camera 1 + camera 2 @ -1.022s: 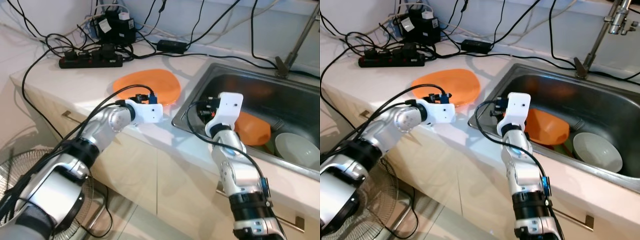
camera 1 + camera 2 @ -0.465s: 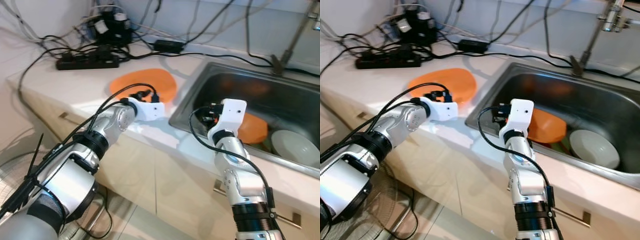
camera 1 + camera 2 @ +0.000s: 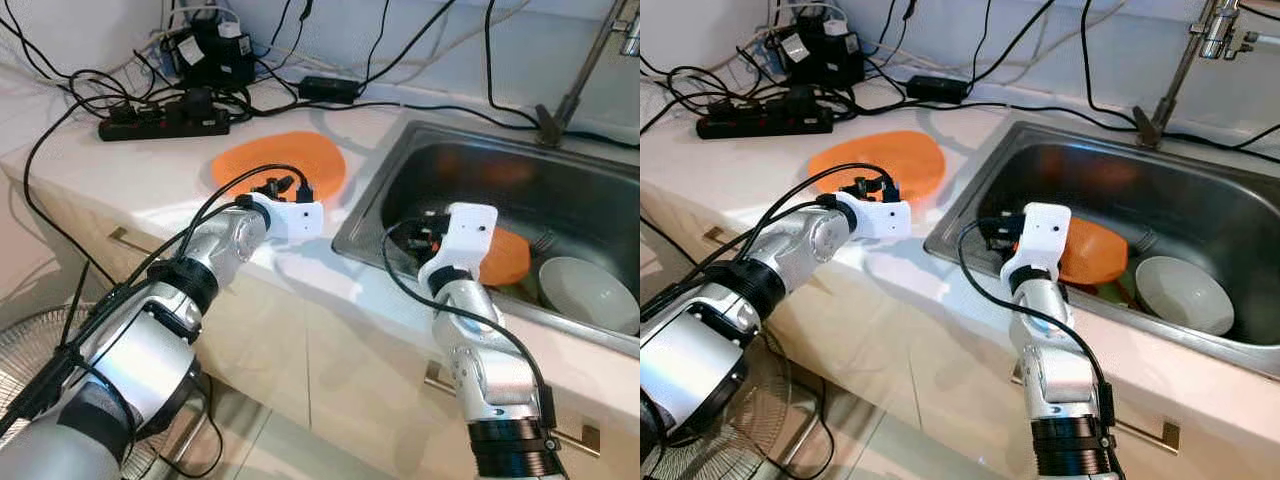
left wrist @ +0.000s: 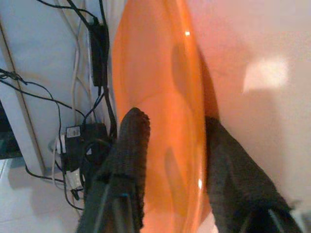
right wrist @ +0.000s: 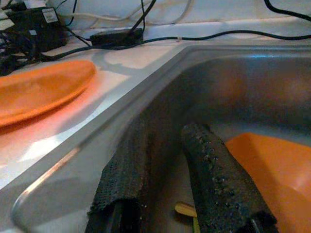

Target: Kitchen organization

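Observation:
An orange plate [image 3: 285, 160] lies flat on the white counter, left of the sink [image 3: 470, 170]. My left gripper [image 3: 272, 186] is at the plate's near rim. In the left wrist view its fingers [image 4: 133, 145] sit on either side of the plate's edge [image 4: 160, 97], open around it. My right gripper [image 3: 425, 223] hangs just inside the sink's near left corner. It is open by a narrow gap [image 5: 166, 128] with nothing between the fingers. An orange dish [image 3: 505, 255] lies in the sink just beyond it, with a white bowl [image 3: 590, 290] to its right.
A black power strip [image 3: 165, 118], adapters and several cables crowd the back of the counter behind the plate. The faucet [image 3: 575, 85] rises at the sink's far side. A fan [image 3: 20, 340] stands on the floor at the left, below the counter edge.
The camera has shifted a little. My left gripper stays at the plate's near rim. My right gripper has edged slightly further into the sink toward the orange dish.

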`<state>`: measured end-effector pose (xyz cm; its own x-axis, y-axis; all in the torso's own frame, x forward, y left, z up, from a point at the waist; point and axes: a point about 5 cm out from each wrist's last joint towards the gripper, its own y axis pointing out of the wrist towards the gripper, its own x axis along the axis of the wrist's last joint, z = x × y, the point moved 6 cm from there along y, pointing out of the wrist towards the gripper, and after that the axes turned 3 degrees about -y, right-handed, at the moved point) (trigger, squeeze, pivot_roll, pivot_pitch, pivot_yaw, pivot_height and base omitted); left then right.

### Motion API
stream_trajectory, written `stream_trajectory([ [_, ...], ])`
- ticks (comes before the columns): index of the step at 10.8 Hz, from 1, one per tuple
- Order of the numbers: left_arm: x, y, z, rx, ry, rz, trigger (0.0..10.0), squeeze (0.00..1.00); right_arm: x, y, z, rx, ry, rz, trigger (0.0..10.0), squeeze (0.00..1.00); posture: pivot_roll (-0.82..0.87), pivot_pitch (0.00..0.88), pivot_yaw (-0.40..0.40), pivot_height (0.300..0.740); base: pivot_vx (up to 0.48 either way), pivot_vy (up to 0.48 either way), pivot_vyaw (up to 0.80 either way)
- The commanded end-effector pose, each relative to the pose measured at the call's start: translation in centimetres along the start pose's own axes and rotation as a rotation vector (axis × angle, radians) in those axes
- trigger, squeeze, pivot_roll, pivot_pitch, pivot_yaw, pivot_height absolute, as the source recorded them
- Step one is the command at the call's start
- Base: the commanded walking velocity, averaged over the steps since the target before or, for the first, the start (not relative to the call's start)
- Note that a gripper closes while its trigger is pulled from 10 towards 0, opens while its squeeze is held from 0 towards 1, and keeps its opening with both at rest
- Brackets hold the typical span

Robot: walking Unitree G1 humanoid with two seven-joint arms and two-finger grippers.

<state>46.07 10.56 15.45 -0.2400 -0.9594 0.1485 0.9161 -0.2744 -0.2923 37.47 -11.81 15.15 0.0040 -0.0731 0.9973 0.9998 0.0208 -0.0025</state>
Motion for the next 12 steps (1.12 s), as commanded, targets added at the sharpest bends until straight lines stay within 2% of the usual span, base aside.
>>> stream_trajectory([
  [1,-1.6,-0.3,-3.8,-0.104,0.004,0.059,0.0,0.00,0.3,-0.1,0.1,0.001,0.005,-0.002,10.0,0.00,0.11,0.124,0.027,0.740,0.000,0.000,0.00],
  [8,-2.1,-0.4,-3.2,-0.085,0.019,0.063,0.0,0.00,0.4,0.3,0.0,-0.008,0.014,-0.002,10.0,0.00,0.12,0.098,0.025,0.740,0.000,0.000,0.00],
  [10,-2.2,-0.4,-2.2,-0.043,0.037,0.054,0.0,0.00,0.5,0.5,0.2,-0.005,0.018,-0.005,10.0,0.00,0.13,0.088,0.025,0.740,0.000,0.000,0.00],
  [11,-1.7,-0.4,-0.9,0.012,0.050,0.023,0.0,0.00,0.8,0.7,0.3,-0.004,0.020,-0.013,10.0,0.00,0.13,0.082,0.025,0.740,0.000,0.000,0.00],
  [12,-0.5,-0.5,1.2,0.107,0.054,-0.033,0.0,0.00,1.1,0.8,0.2,-0.004,0.020,-0.022,10.0,0.00,0.13,0.077,0.026,0.740,0.000,0.000,0.00],
])
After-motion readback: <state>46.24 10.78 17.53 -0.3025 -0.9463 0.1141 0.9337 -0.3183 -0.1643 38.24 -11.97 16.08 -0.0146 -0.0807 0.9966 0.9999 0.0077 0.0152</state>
